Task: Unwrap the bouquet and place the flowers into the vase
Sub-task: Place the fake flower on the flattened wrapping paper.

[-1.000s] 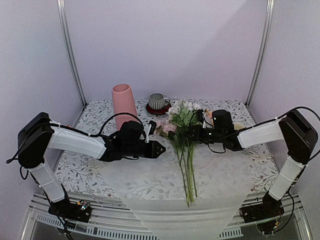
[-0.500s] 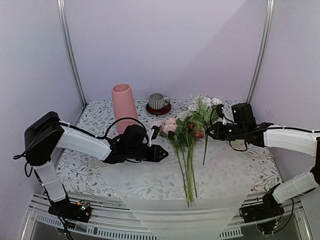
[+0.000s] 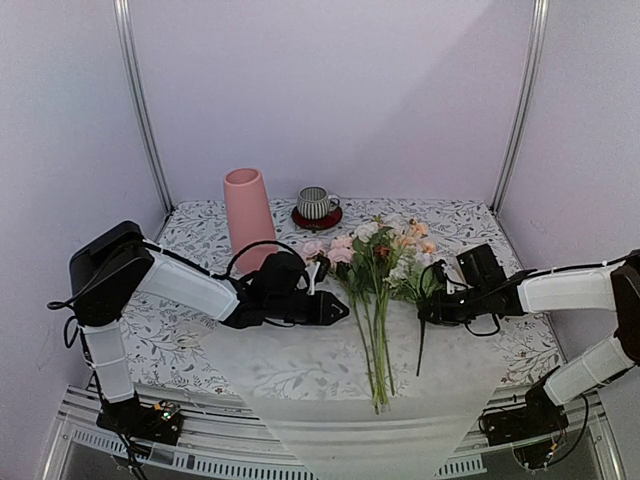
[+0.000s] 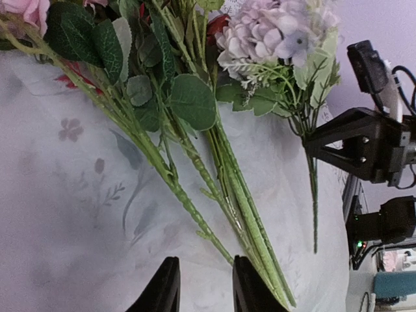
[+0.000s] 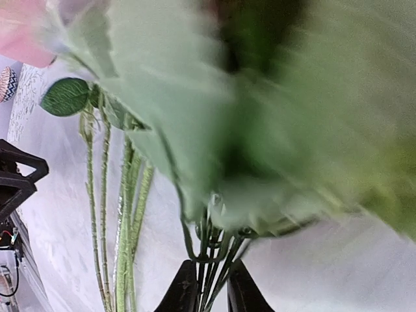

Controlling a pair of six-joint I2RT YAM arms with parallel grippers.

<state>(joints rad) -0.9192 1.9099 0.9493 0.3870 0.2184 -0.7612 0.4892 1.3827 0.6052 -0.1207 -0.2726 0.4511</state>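
Our right tool (image 3: pixel 428 308) is opening around the thin stems of a lavender-bloomed sprig (image 3: pixel 410 268), whose stem end hangs down to the wrapping paper (image 3: pixel 300 365) spread over the bench (image 3: pixel 190 235). Our left tool (image 3: pixel 340 308) is slightly spread and empty, just left of the other flowers (image 3: pixel 372 310) lying on the paper. The pink vase (image 3: pixel 247 212) stands upright behind, well apart.

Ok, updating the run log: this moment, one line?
left gripper open, empty, by flowers | right gripper opening around lavender sprig, apart from rest | flowers on spread paper | vase upright, no flowers
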